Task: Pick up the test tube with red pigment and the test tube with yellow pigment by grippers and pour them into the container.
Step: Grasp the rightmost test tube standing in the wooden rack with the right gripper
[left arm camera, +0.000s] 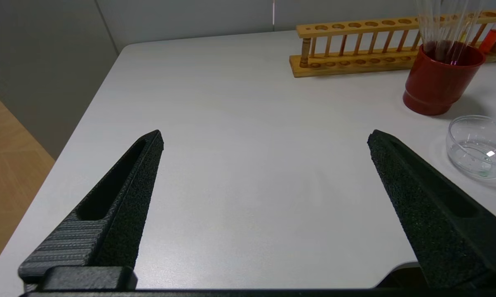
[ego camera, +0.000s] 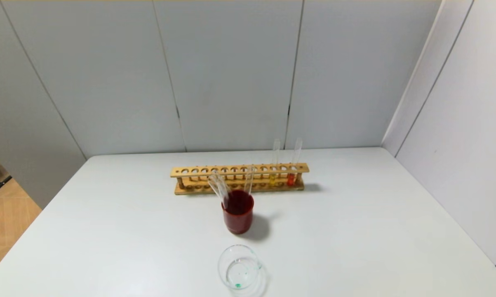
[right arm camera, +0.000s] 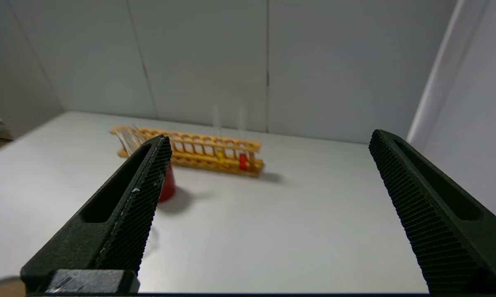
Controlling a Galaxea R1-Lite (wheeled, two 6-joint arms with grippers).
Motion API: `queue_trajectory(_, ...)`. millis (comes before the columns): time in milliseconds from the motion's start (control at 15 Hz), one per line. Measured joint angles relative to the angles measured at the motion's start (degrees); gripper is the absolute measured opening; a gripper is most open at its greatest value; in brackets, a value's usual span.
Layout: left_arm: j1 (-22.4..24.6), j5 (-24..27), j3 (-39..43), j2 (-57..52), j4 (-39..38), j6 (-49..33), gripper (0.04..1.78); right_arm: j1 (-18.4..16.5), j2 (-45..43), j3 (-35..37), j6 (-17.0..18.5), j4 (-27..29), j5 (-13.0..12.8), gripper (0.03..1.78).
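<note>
The red-pigment test tube (ego camera: 292,175) stands upright in the right end of a wooden rack (ego camera: 215,171), with the yellow-pigment tube (ego camera: 273,175) two holes to its left. Both show in the right wrist view, red (right arm camera: 243,161) and yellow (right arm camera: 220,154). The clear glass container (ego camera: 239,267) sits at the table's near edge, also in the left wrist view (left arm camera: 478,146). My left gripper (left arm camera: 264,138) is open and empty over the table's left part. My right gripper (right arm camera: 268,142) is open and empty, well short of the rack. Neither gripper shows in the head view.
A dark red cup (ego camera: 238,214) holding several empty glass tubes stands between the rack and the container, also in the left wrist view (left arm camera: 439,78). The white table (ego camera: 375,231) is bounded by grey wall panels behind and to the right.
</note>
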State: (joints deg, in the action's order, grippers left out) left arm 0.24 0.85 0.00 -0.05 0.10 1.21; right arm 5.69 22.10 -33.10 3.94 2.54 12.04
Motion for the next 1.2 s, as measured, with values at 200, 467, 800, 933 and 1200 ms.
queue_trajectory(200, 0.0, 0.0, 0.0, 0.0, 0.0, 0.0, 1.75, 1.96, 14.3, -6.25, 3.04, -8.05, 0.27, 1.75)
queue_trajectory(467, 0.0, 0.0, 0.0, 0.0, 0.0, 0.0, 1.75, 1.13, 33.29, -13.97, 4.18, -16.7, 0.79, 1.75)
queue_trajectory(800, 0.0, 0.02, 0.0, 0.0, 0.0, 0.0, 1.75, 0.56, 53.36, -23.45, 4.5, -20.94, 1.6, 1.75)
queue_trajectory(933, 0.0, 0.02, 0.0, 0.0, 0.0, 0.0, 1.75, 0.74, 61.72, -24.84, 4.5, -26.38, 2.67, 1.75)
queue_trajectory(1200, 0.0, 0.02, 0.0, 0.0, 0.0, 0.0, 1.75, 1.39, 75.85, -24.06, 4.46, -39.36, 10.22, 1.75)
